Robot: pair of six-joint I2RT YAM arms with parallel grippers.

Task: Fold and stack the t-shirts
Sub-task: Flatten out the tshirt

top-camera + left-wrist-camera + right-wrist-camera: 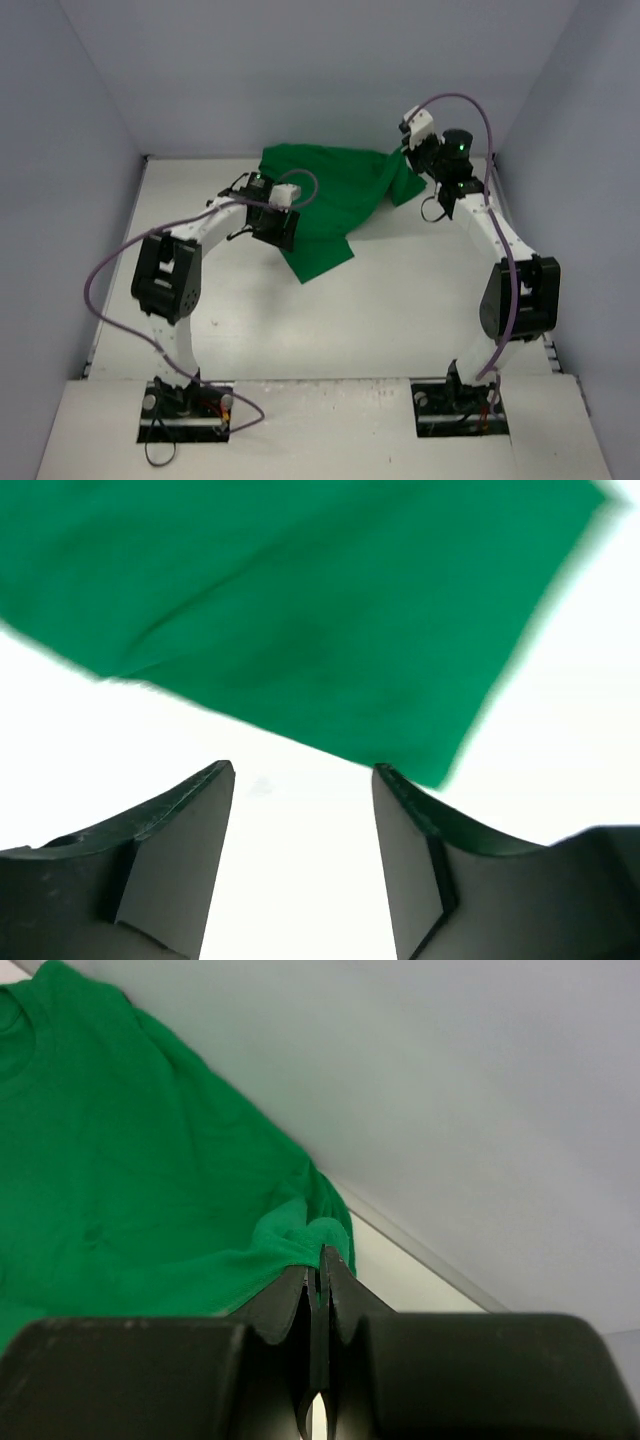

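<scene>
The bright-green t-shirt (335, 190) is seen lying on the white bench (400, 300) toward its far edge, spread about the middle and close to the back wall (320, 70); one squared corner of the cloth is drawn out toward the near side, and the rest is rumpled in broad, soft folds; the left arm (215, 222) is reached in from the near left, and the left jaws are held apart low over the bench, just beside that near corner; in the left wrist view nothing is caught between them, bare white bench is shown in the gap, and the straight edge of the cloth is seen just beyond the tips; that view is blurred, so it cannot be told whether either tip touches the cloth; the right arm (497, 235) is stretched out to the far right, and the right jaws are pressed together on a small bunched fold at the shirt's right-hand edge; in the right wrist view the fold is seen pinched between them, with the cloth spread away to the left and the wall close behind
</scene>
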